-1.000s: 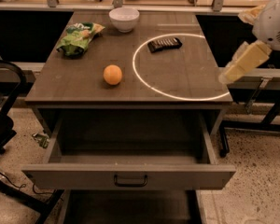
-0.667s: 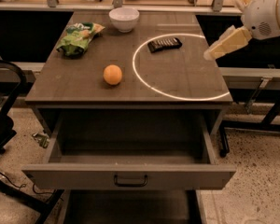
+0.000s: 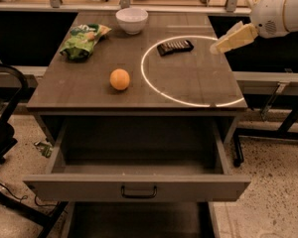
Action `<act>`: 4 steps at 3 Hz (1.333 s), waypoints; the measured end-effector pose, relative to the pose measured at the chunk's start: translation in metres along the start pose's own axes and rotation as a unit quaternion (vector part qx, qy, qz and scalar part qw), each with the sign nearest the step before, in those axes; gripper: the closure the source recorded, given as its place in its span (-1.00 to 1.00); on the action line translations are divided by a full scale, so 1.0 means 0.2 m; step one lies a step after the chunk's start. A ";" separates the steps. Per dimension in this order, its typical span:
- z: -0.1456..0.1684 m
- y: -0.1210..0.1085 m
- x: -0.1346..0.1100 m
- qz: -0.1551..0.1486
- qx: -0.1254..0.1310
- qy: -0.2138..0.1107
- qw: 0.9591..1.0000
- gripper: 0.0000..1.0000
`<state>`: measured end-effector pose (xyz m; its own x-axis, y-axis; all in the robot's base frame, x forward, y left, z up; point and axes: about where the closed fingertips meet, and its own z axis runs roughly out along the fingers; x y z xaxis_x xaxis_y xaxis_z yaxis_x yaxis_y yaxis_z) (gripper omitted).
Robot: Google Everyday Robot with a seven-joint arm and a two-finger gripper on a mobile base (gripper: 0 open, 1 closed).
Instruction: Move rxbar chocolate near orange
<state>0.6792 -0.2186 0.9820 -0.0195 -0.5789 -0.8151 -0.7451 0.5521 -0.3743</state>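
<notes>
Centrally, a wooden table [image 3: 89, 90] carries all the objects; clock directions are read from the middle of its top, with 12 o'clock at the far edge.

- The rxbar chocolate [image 3: 175, 47], a dark flat bar, lies at about 3 o'clock. It sits just inside a bright ring of light [image 3: 148, 86] that covers the right half of the top, near the ring's own 11 o'clock arc.
- The orange [image 3: 119, 79] rests at about 8 o'clock, outside the ring and just beside its left arc. It is well apart from the bar, lying toward 8 o'clock from it.
- A white bowl [image 3: 132, 20] stands at 12 o'clock near the far edge.
- A green snack bag [image 3: 84, 39] lies at 10 o'clock.
- The gripper [image 3: 217, 47], pale and wedge-like on a white arm [image 3: 280, 11], hangs at 2 o'clock over the table's right rim. It is to the right of the bar, not touching it and holding nothing. Whether it is wide or narrow cannot be told.
- A drawer [image 3: 136, 187] stands pulled out below the front edge, at 6 o'clock.
</notes>
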 end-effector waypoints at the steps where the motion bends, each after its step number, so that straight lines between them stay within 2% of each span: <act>1: 0.17 -0.09 0.01 0.007 -0.013 -0.017 1.000 -1.00; 3: 0.72 -0.23 0.16 0.048 -0.064 -0.013 0.997 -1.00; 4: 0.88 -0.22 0.20 0.059 -0.082 -0.004 0.995 -1.00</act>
<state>0.8285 -0.1602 0.8876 -0.1094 -0.5108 -0.8527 -0.8370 0.5101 -0.1982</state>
